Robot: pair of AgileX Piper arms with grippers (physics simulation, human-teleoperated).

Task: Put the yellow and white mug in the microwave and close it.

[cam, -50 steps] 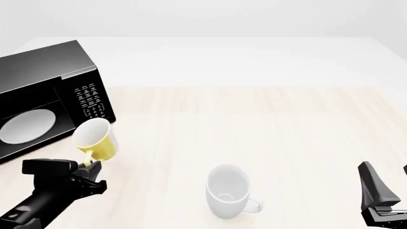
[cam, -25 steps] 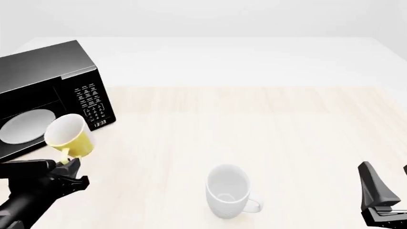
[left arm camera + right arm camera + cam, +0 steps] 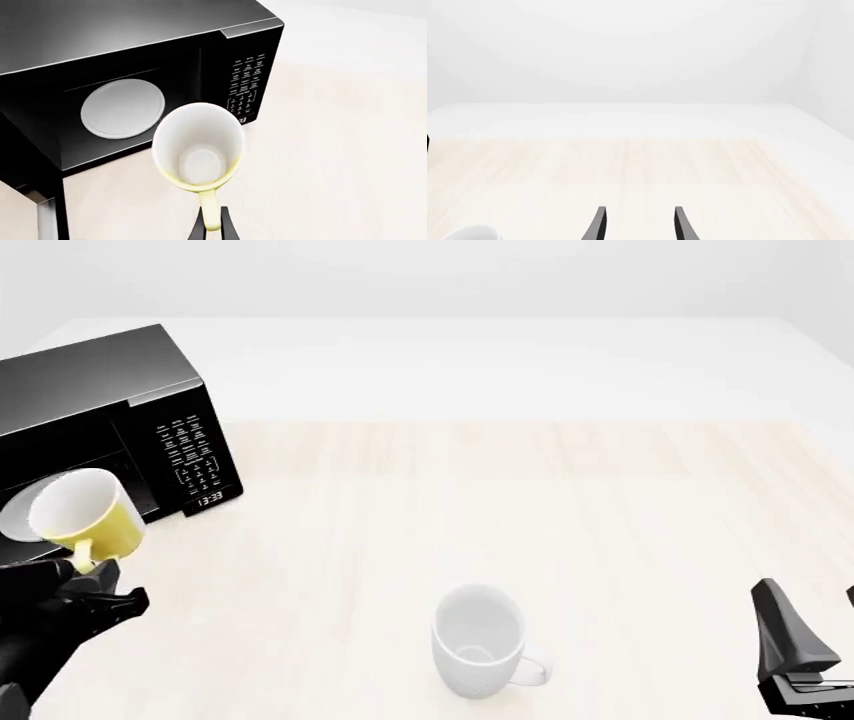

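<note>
In the left wrist view, we see the left gripper [image 3: 212,227] pinching the handle of the yellow and white mug [image 3: 198,147], held in the air before the open cavity of the microwave [image 3: 133,60], its white turntable plate [image 3: 123,108] showing.

In the front view, the mug hangs in front of the microwave's opening at the table's [image 3: 561,500] left, and an all-white mug [image 3: 477,640] stands near the front, well apart.

In the right wrist view, the right gripper [image 3: 637,222] holds nothing, fingers parted above the table.
</note>
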